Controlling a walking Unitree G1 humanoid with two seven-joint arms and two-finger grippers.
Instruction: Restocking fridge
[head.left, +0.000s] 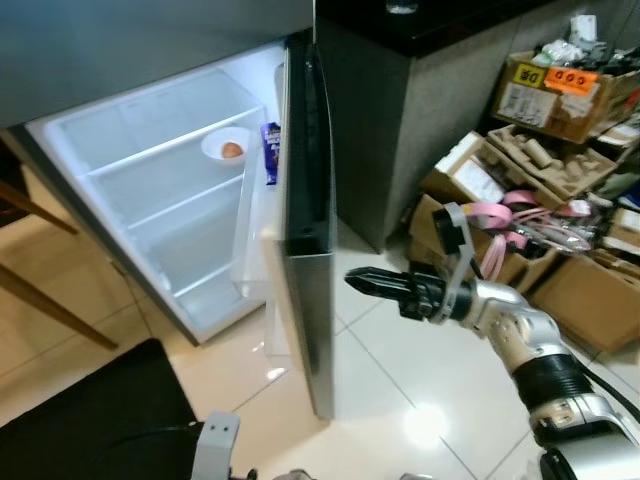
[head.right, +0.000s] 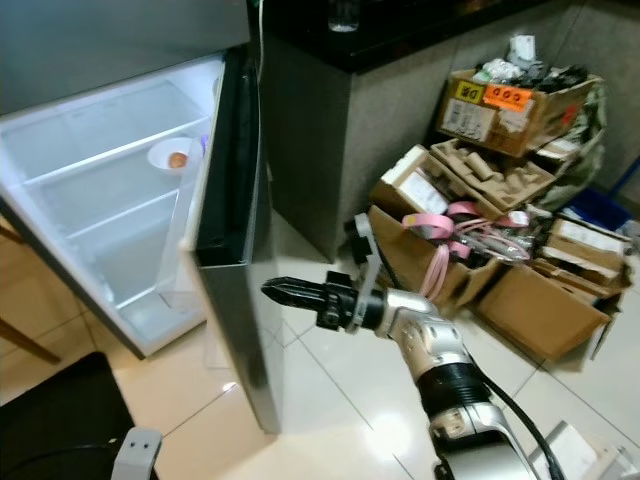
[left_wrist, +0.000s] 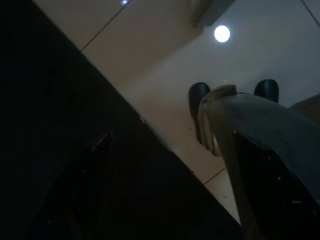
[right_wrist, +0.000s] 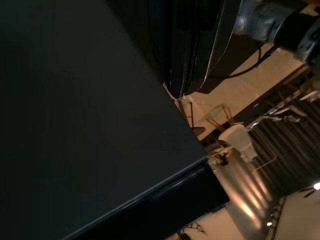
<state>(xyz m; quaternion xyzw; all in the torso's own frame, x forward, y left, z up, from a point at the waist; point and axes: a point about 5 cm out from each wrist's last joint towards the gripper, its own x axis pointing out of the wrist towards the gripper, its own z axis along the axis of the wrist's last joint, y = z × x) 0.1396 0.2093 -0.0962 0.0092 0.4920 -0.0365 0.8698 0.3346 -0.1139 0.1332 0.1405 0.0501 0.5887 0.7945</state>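
Observation:
The fridge stands open, its white glass shelves lit. On the upper shelf sits a white bowl holding a small orange-brown item. A blue carton stands in the door rack. The dark door swings out edge-on toward me. My right gripper is held level on the door's outer side, fingers pressed together and pointing at it, a short gap away, holding nothing. The right wrist view looks along the dark door face. My left arm hangs low at the bottom edge.
Cardboard boxes with cartons and pink straps pile up on the right floor beside a dark counter. Wooden chair legs stand left of the fridge. A black mat lies at lower left. Glossy tiles lie below the gripper.

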